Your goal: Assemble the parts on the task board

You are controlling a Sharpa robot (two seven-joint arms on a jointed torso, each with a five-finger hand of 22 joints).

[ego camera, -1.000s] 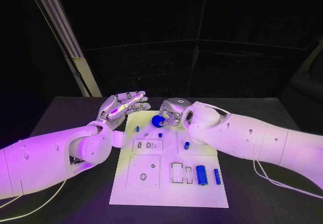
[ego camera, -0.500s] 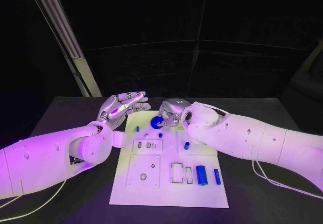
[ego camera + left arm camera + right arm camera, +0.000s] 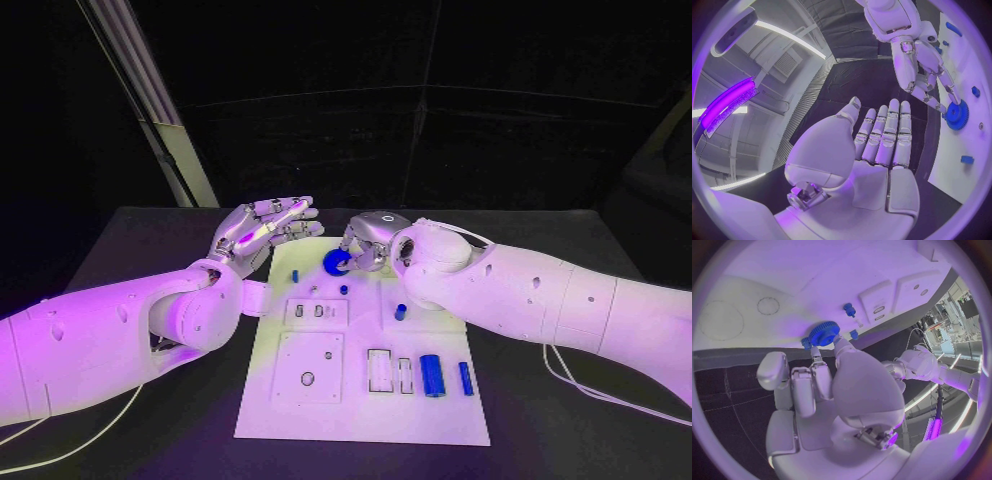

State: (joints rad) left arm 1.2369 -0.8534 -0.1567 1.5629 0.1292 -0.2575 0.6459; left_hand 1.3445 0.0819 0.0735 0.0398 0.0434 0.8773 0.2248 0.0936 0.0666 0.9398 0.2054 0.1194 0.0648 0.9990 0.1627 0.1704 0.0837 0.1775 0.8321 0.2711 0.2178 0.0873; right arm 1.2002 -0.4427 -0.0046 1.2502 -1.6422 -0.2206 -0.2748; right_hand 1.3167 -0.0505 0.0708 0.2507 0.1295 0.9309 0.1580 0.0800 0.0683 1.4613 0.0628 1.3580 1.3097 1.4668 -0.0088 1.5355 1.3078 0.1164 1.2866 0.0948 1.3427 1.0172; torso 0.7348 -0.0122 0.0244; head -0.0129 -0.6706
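**Blue gear at the right fingertips, far end of the board**

Head view: right hand [image 3: 378, 240] curled over the far end of the task board [image 3: 361, 420], pinching a blue gear [image 3: 339, 262] at its fingertips. Gear tilted on edge, face turned toward the camera, low over the white surface just beyond a short blue peg [image 3: 343, 290]; contact with the board not clear from here. Left hand [image 3: 263, 228] beside the board's far left corner, palm up, fingers together, holding nothing. Nearer to the gear: the right hand by far, already on it. Nearer the robot, a blue cylinder [image 3: 431, 375] and a thin blue bar [image 3: 466, 378] lying lengthwise in the board's near right part, well apart from both hands.

Left wrist view: left hand [image 3: 873, 150] flat and released, fingers straight and side by side. Past its fingertips, the right hand's fingers [image 3: 932, 75] reaching down onto the blue gear [image 3: 957, 114], gear lying against the white board. Gear ahead of the left palm and off to the board side, not within its reach.

Right wrist view: blue gear [image 3: 824, 333] directly beyond the right hand's fingertips [image 3: 817, 360], toothed rim showing, flat face toward the board. Small blue peg [image 3: 849, 309] standing just past the gear. Judgement: coming move likely a short lowering of the gear onto its seat, hole-to-post alignment being the crux.
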